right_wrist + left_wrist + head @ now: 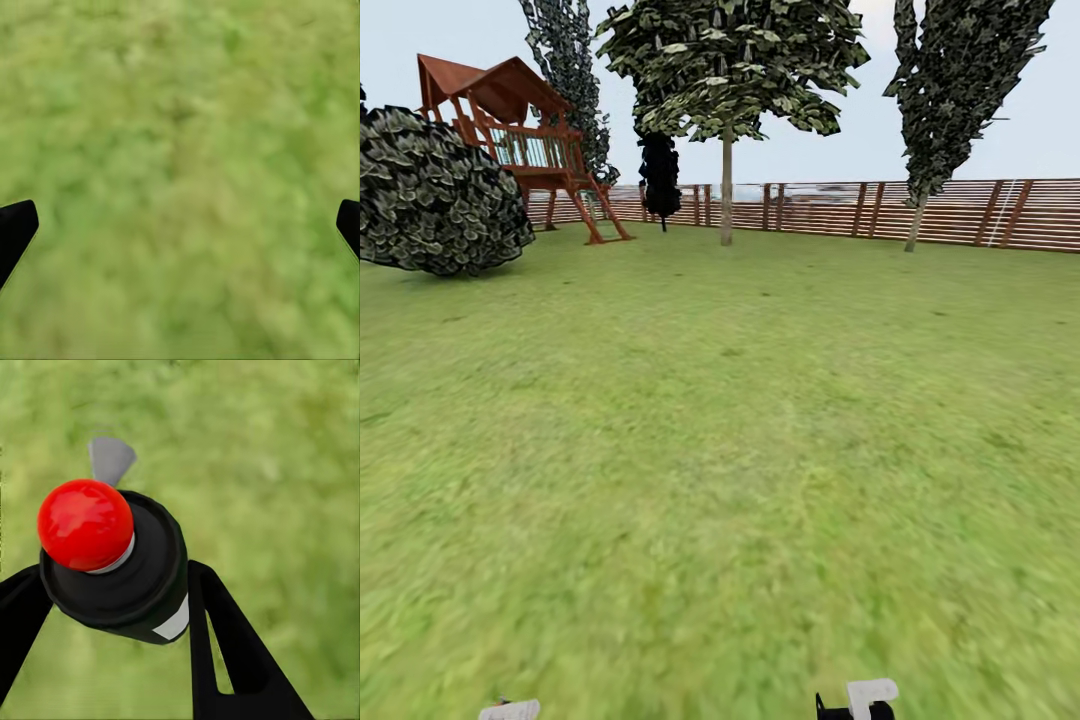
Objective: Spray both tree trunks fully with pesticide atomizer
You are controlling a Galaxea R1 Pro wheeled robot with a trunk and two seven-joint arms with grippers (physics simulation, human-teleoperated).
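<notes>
The pesticide atomizer [127,577], a small black bottle with a red tip [84,525] and a white band, sits between the two black fingers [225,652] of my left gripper [112,607], which is shut on it above grass. My right gripper [180,229] is open, its fingertips [15,232] wide apart over bare lawn. Far across the garden lawn [720,450] stand two tall trees: one with a pale straight trunk [727,190] at the middle, one with a thin leaning trunk [915,222] to the right. The paved floor is out of view.
A reddish slatted fence [960,212] runs behind the trees. A wooden play tower [520,140] and a big round bush [435,195] stand at the far left. Small parts of my arms show at the bottom edge, left [510,711] and right [865,700].
</notes>
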